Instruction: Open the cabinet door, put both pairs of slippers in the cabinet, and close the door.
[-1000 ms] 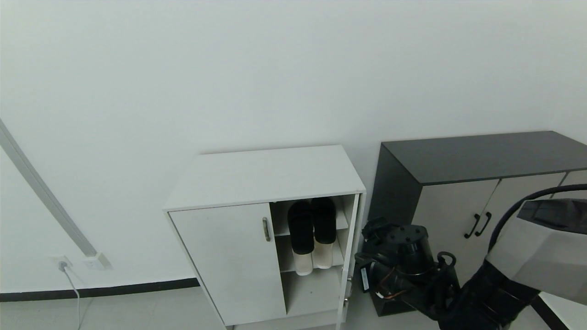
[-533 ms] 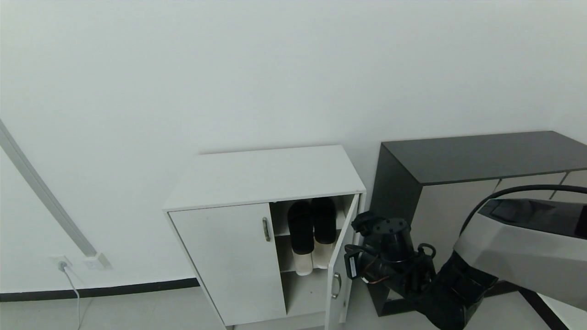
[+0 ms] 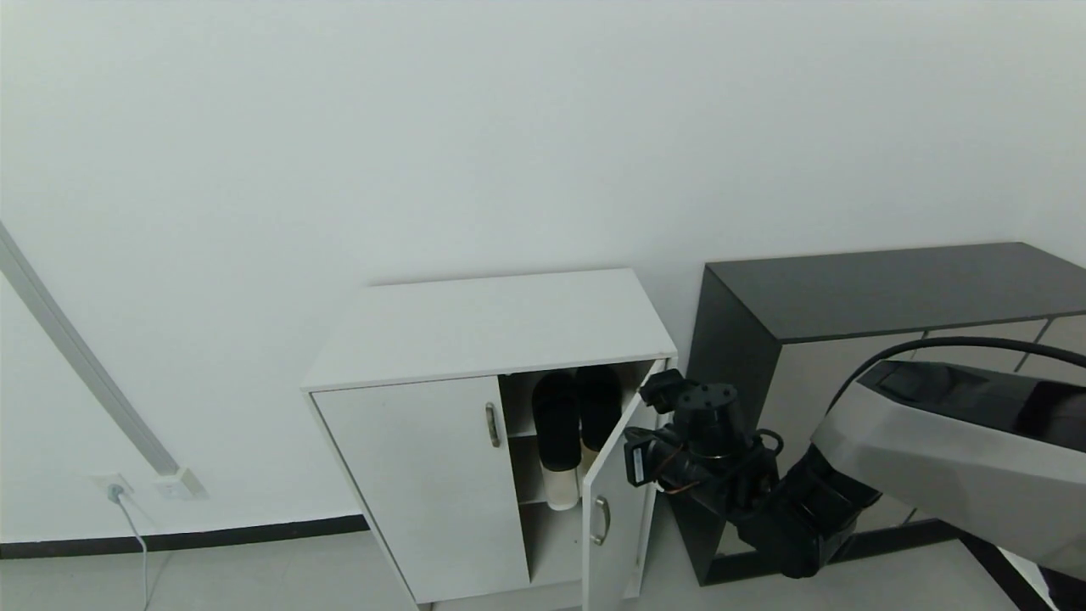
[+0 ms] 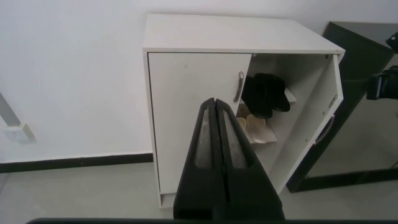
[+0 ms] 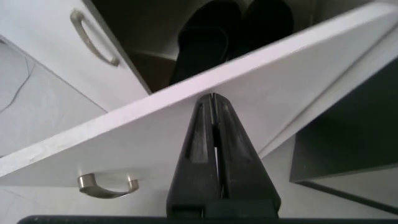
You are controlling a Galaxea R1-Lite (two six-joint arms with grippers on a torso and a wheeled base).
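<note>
Counting one white cabinet point(image 3: 492, 327) with two doors and two handles: left door point(image 3: 424, 484) sitting shut, right door point(image 3: 612, 501) hanging roughly half open. Counting two pairs of slippers inside too, so four in all. Spotting the black pair point(image 3: 560, 416) on the upper shelf and the cream pair point(image 3: 560, 490) on the shelf right below (partly hiding behind the door in the head view). Seeing two grippers as well. Finding the right gripper point(image 5: 214, 99) with fingers pressed together, pinching nothing, tips resting against the outer face of the right door, above its handle point(image 5: 107, 184). Placing both pairs on the far side of that door from the right gripper, not touching it. Catching the left gripper point(image 4: 215, 102) squeezed together too, holding nothing, hanging well out in front of the left door. Also noticing one dark cabinet point(image 3: 848, 288) standing just beside the white one.
</note>
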